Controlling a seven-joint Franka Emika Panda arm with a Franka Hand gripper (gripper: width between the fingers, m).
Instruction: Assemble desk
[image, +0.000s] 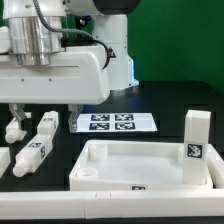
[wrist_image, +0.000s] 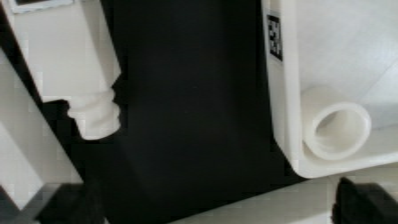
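Observation:
The white desk top (image: 140, 168), a tray with a raised rim, lies at the front of the black table. One white leg (image: 196, 136) with a tag stands upright at its corner on the exterior view's right. Other white legs lie on the exterior view's left, two of them close together (image: 45, 126) (image: 34, 156). My gripper (image: 30, 108) hangs over these legs, open and empty. In the wrist view a lying leg (wrist_image: 71, 70) with a peg end is on one side and the desk top's round corner socket (wrist_image: 338, 126) on the other. My gripper (wrist_image: 214, 205) has bare table between its fingertips (wrist_image: 365, 200).
The marker board (image: 115, 123) lies behind the desk top, in the middle of the table. My large white gripper housing (image: 55, 75) is above the legs on the exterior view's left. A green wall stands behind the table.

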